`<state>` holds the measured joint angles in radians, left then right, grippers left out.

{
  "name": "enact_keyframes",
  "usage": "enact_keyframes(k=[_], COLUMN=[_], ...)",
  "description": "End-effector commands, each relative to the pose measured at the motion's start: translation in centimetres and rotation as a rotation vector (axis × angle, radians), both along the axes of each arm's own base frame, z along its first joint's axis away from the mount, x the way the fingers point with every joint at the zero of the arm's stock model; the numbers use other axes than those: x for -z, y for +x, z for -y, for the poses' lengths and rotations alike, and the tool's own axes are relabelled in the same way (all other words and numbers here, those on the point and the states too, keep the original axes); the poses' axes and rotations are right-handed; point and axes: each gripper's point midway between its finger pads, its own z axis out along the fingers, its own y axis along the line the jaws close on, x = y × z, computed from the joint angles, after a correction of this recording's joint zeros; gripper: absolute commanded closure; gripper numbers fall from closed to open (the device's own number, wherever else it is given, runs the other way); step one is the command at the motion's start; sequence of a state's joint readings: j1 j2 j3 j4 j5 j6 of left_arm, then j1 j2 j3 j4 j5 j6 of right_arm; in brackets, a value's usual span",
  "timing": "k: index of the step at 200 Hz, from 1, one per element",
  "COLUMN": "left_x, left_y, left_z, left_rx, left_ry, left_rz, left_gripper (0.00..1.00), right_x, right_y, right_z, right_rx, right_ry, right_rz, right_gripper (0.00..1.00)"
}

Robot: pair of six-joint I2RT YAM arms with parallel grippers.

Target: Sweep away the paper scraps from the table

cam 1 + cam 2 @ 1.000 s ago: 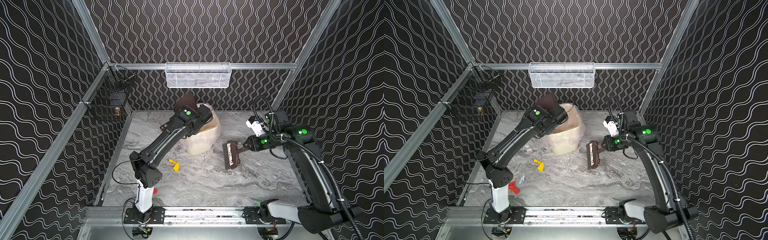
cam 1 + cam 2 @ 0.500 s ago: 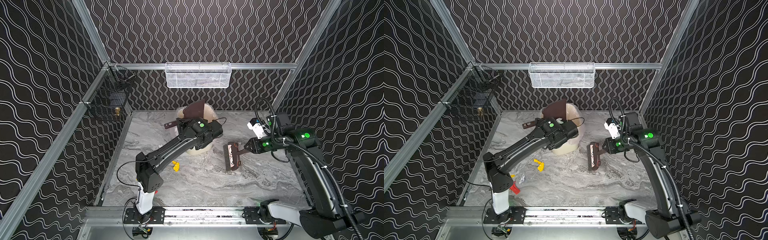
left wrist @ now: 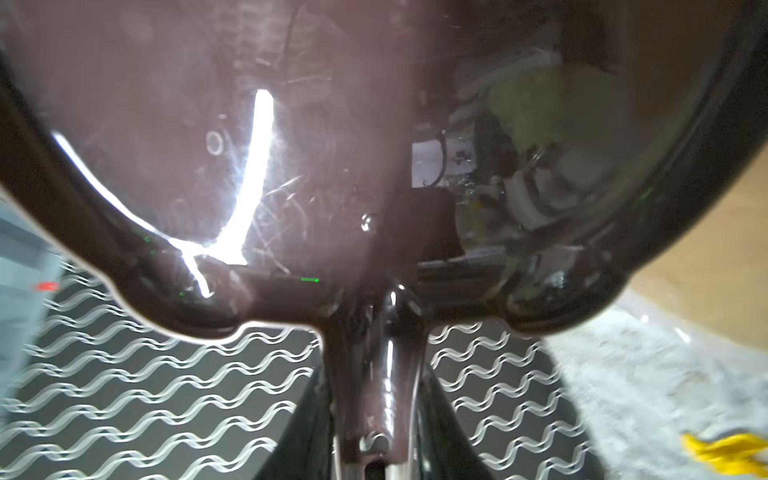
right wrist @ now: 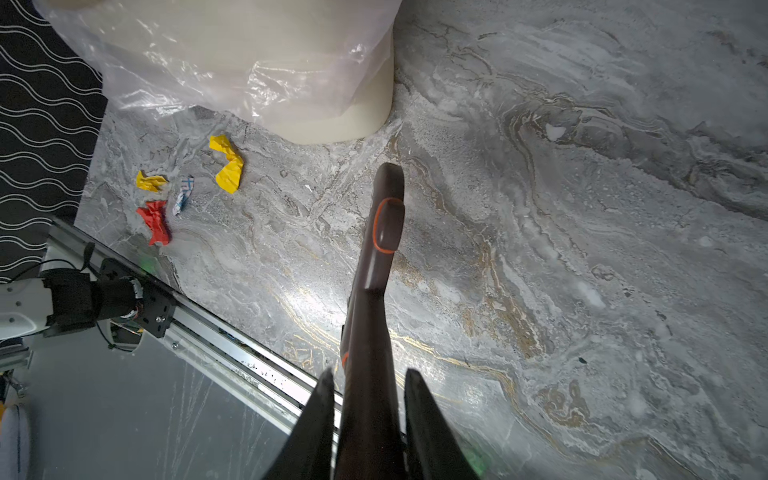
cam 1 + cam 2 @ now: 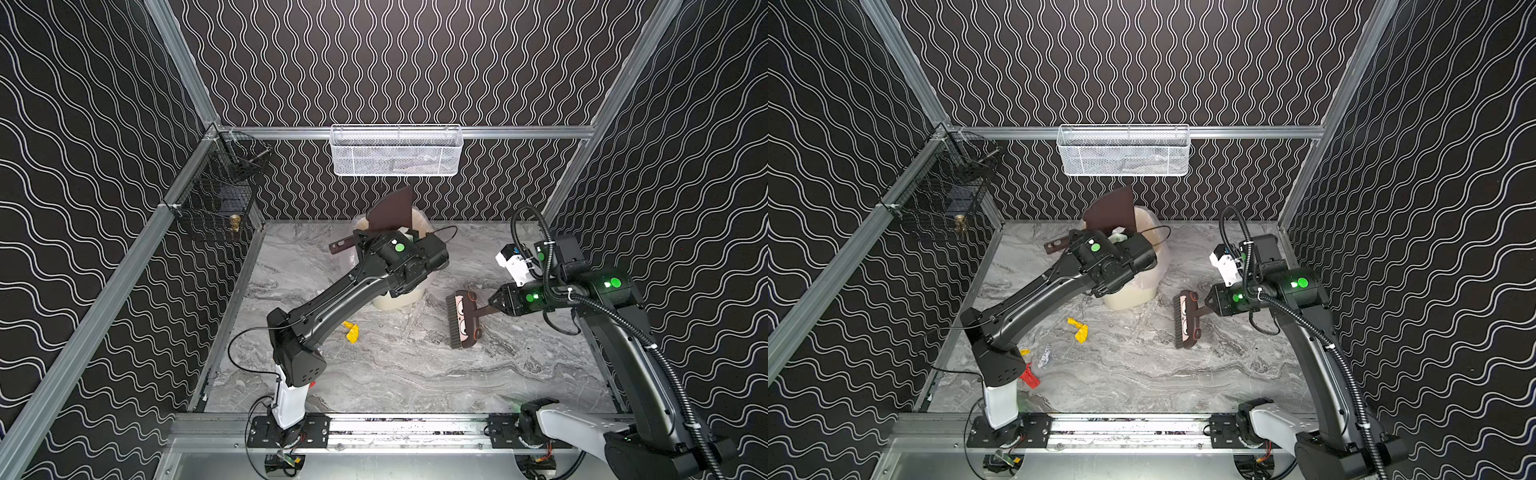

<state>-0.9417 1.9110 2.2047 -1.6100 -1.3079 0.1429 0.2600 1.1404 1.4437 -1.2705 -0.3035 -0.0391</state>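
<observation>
My left gripper (image 5: pixel 360 244) (image 3: pixel 374 374) is shut on the handle of a brown dustpan (image 5: pixel 390 208) (image 5: pixel 1108 208), which stands tilted up over the cream bin (image 5: pixel 399 300) (image 5: pixel 1130 297). My right gripper (image 5: pixel 494 303) (image 4: pixel 368 374) is shut on the handle of a brown brush (image 5: pixel 463 318) (image 4: pixel 384 224), whose bristles are above the marble table (image 5: pixel 415 374) right of the bin. Paper scraps lie at the table's front left: a yellow scrap (image 5: pixel 1079 329) (image 4: pixel 228 164), a small yellow scrap (image 4: pixel 150 181), a white and blue scrap (image 5: pixel 1044 356) (image 4: pixel 183 195) and a red scrap (image 5: pixel 1030 376) (image 4: pixel 156 220).
A clear plastic liner (image 4: pixel 232 62) hangs over the bin's side. A white mesh basket (image 5: pixel 395 149) hangs on the back rail and a black wire basket (image 5: pixel 220 199) on the left rail. The left arm's base hides some scraps in a top view.
The left arm has raised its gripper and swung its wrist right, turning the dustpan up on edge over the bin. The right arm and brush have barely moved.
</observation>
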Motion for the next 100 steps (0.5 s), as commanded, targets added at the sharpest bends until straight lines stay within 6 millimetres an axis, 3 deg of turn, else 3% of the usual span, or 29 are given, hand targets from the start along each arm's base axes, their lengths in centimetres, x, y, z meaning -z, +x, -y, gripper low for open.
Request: enact_keyframes(k=[1, 42, 94, 100], left_x=[-0.5, -0.6, 0.9, 0.9], left_y=[-1.4, -3.8, -7.2, -7.5], left_z=[-0.9, -1.5, -2.2, -2.3], left_rx=[-0.009, -0.022, -0.034, -0.030], left_ry=[-0.152, -0.450, -0.740, -0.769], left_rz=[-0.021, -0.052, -0.132, -0.135], left_gripper=[1.00, 1.00, 1.00, 1.00], right_x=[-0.7, -0.4, 0.0, 1.2], right_y=[-0.1, -1.6, -3.0, -3.3], right_z=[-1.9, -4.6, -8.2, -8.8], right_rx=[-0.039, -0.087, -0.100, -0.096], right_ry=[0.124, 0.337, 0.535, 0.538], right_rz=[0.026, 0.007, -0.006, -0.026], right_gripper=[1.00, 1.00, 1.00, 1.00])
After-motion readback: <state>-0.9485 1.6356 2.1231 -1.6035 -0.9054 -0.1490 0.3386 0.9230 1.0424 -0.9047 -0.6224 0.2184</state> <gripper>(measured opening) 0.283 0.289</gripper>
